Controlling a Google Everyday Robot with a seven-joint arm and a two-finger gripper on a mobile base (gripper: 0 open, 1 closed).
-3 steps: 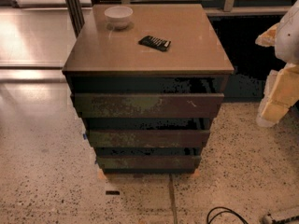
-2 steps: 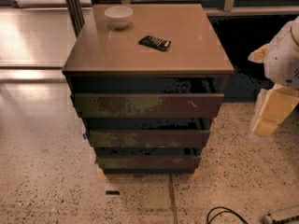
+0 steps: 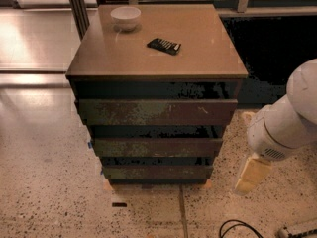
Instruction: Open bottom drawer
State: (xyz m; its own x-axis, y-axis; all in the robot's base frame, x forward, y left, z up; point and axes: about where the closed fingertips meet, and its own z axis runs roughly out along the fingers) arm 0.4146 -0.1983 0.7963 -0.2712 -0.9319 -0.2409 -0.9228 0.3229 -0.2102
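A brown cabinet with three dark drawer fronts stands in the middle of the camera view. The bottom drawer is the narrowest front, lowest on the cabinet, set in line with the others. My gripper, a pale yellowish piece at the end of the white arm, hangs to the right of the cabinet, level with the bottom drawer and apart from it.
A white bowl and a black remote-like object lie on the cabinet top. A black cable lies on the speckled floor at the lower right. A dark railing runs behind the cabinet.
The arm has swung down and leftwards; the gripper dropped from beside the upper drawers to the height of the bottom drawer. The drawers have not moved.
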